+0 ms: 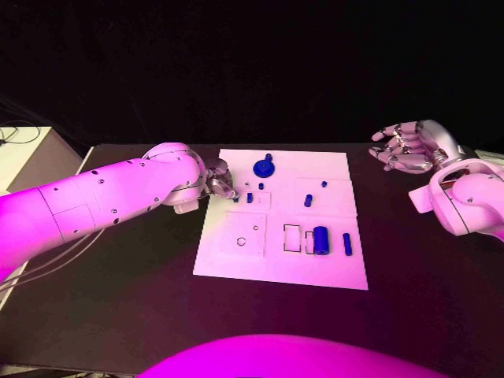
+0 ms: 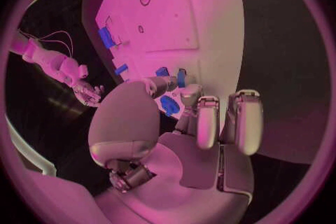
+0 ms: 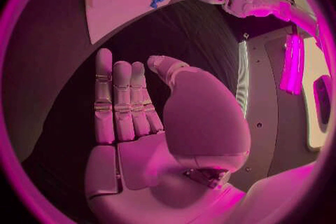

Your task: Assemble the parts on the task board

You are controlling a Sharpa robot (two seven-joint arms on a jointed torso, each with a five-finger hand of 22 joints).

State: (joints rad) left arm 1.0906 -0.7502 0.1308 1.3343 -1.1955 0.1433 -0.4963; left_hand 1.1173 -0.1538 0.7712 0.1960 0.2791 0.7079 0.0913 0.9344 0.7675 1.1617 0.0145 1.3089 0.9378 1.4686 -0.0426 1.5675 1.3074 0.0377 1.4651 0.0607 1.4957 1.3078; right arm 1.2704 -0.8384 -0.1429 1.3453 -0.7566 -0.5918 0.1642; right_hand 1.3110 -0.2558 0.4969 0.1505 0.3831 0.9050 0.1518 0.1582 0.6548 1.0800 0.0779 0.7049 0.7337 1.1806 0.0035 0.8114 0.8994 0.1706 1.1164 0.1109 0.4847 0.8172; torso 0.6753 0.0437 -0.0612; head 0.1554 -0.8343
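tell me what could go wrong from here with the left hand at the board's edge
1. The left hand has its fingertips down among small blue parts at the task board edge; it could nudge neighbouring pieces out of place.
2. The hand partly hides its grip point from the head view, so a poor pinch might go unnoticed.
3. The right hand hangs open off the board, too far to help steady it.
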